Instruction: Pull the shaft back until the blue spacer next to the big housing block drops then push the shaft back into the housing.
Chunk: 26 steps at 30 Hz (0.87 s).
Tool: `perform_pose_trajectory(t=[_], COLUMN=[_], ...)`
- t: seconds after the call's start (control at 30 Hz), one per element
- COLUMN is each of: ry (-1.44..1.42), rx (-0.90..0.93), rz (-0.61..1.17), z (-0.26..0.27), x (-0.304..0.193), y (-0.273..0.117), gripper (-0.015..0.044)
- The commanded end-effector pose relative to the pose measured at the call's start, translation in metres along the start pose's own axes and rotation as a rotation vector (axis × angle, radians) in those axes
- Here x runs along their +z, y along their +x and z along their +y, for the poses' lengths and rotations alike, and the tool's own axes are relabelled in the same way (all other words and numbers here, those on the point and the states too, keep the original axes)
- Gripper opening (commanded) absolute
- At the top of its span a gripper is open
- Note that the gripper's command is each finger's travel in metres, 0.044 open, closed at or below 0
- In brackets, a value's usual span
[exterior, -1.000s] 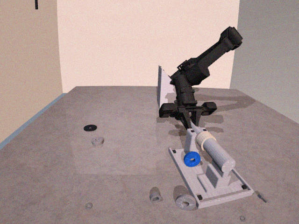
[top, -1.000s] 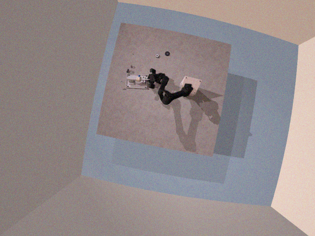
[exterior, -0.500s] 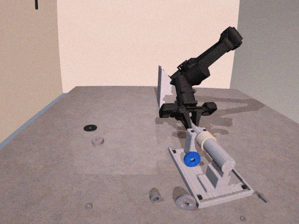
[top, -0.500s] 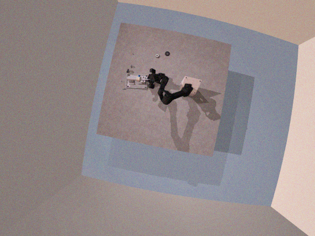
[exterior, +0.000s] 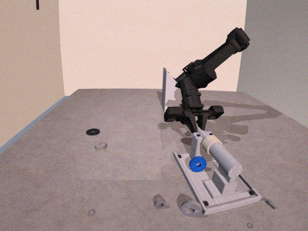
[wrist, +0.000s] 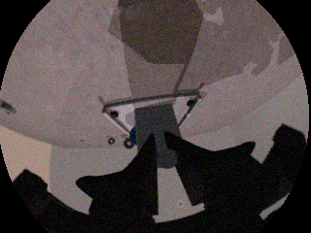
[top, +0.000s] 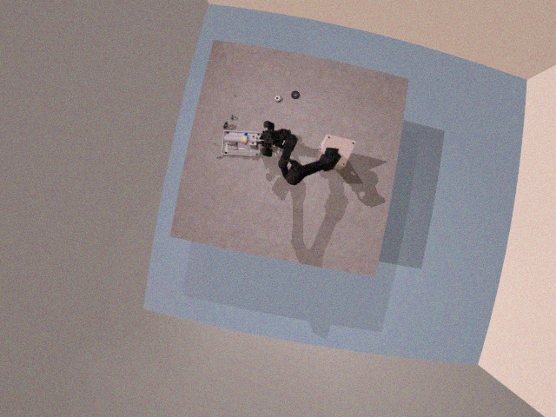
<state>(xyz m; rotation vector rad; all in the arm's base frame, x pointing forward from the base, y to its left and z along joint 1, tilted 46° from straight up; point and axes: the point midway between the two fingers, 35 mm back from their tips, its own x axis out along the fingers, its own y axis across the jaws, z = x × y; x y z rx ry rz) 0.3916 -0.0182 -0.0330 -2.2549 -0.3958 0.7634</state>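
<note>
My gripper is shut on the thin end of the grey shaft, at the small upright post of the fixture. In the wrist view the dark fingers stand close together; the grip point is too dark to make out there. Cream spacers sit around the shaft line against the big round housing. The blue spacer is off the shaft and stands on edge, tilted, low down inside the fixture near the post.
The fixture base has a raised rim. A black ring and a grey ring lie off to its side. A grey disc, a short tube and a small bolt lie near its far end.
</note>
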Motion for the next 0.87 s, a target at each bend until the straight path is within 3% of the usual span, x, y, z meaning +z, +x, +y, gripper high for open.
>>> perform_pose_trajectory(t=[0.0, 0.47, 0.83], ry=[-0.005, -0.005, 0.000], rx=[-0.004, -0.004, 0.000], rz=[0.006, 0.006, 0.000], z=[-0.0006, -0.0006, 0.0000], x=[-0.0039, -0.0045, -0.0006], y=[0.0017, 0.0023, 0.0005], gripper=[0.0000, 0.0000, 0.0289])
